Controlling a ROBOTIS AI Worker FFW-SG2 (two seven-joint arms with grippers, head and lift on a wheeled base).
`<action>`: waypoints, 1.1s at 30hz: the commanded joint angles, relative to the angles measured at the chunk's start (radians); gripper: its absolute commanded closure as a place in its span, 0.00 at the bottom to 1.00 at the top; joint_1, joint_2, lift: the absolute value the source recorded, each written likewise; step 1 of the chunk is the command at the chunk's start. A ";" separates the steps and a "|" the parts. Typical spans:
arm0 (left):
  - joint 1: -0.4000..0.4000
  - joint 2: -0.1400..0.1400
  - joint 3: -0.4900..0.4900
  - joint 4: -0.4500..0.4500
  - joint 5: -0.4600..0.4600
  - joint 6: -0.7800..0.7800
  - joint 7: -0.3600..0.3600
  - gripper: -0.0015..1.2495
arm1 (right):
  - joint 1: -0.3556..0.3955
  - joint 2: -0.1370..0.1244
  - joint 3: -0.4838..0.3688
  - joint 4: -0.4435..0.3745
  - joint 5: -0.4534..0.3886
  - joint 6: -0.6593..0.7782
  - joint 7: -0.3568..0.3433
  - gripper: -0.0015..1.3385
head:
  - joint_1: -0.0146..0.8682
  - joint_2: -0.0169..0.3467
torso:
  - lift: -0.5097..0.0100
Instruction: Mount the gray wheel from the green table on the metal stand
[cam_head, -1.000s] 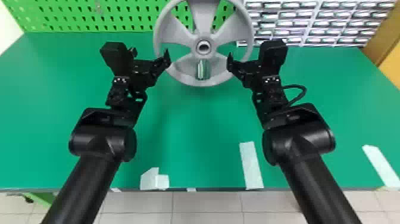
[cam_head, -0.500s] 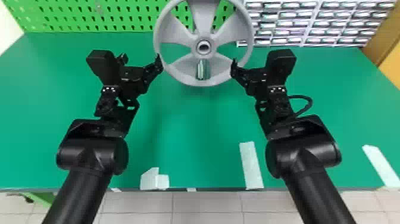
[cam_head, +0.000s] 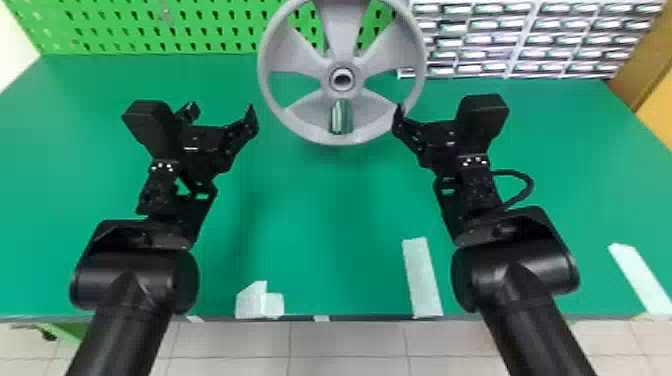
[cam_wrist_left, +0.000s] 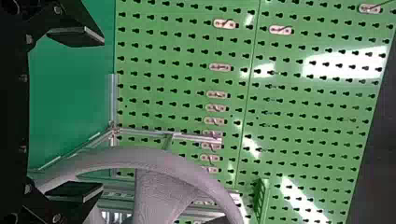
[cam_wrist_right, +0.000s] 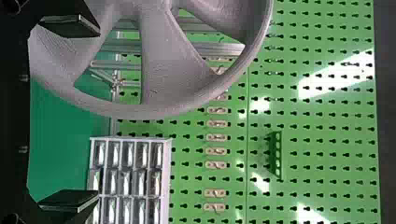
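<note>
- Here, the gray wheel (cam_head: 342, 30) is seen upright over the green table (cam_head: 320, 225), in front of metal bars (cam_wrist_right: 217, 48).
- The left claw (cam_head: 220, 111) is spread wide.
- The right claw (cam_head: 431, 131) is spread wide too.

Green table (cam_head: 305, 230), pale strips (cam_head: 422, 277) near front edge, drawer rack (cam_head: 510, 45) at back

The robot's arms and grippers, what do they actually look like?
The left arm and right arm are black, with thick tubular forearms, a blocky housing and small white dots near each wrist. A black cable loops out from the right one. The left gripper and right gripper are black too, each with two flat fingers.
</note>
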 joint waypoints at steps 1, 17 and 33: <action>0.012 0.000 0.027 -0.010 -0.003 0.004 -0.033 0.14 | 0.009 -0.003 -0.009 0.000 0.000 -0.025 0.019 0.06 | 1.00 0.19 | 0.80; 0.035 0.000 0.081 -0.011 -0.031 0.004 -0.094 0.15 | 0.051 -0.018 -0.025 0.000 -0.022 -0.051 0.048 0.06 | 1.00 0.19 | 0.80; 0.049 0.000 0.110 -0.010 -0.037 -0.023 -0.113 0.15 | 0.062 -0.030 -0.013 0.003 -0.036 -0.057 0.065 0.06 | 1.00 0.19 | 0.80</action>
